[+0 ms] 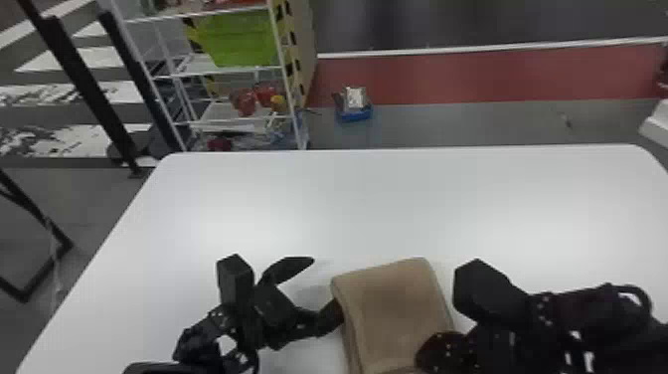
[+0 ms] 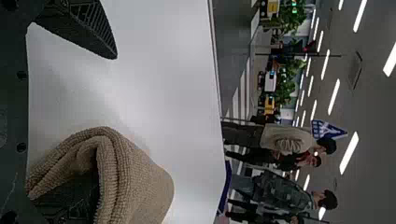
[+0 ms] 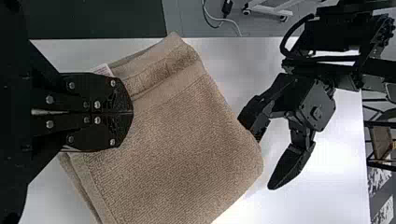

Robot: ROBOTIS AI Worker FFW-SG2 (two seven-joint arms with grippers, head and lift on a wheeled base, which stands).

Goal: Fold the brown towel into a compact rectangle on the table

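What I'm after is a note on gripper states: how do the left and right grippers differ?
The left gripper is open, while the right gripper is shut, its fingers together.
The left gripper has one finger tucked into a fold at the left side of the brown towel and the other clear of it; the right gripper has both fingers over the towel's near right part.
Both are black.

green bin (image 1: pixel 241 42) on white rack (image 1: pixel 199 73) | blue container (image 1: pixel 355 115) on grey floor (image 1: pixel 457 122) nearby
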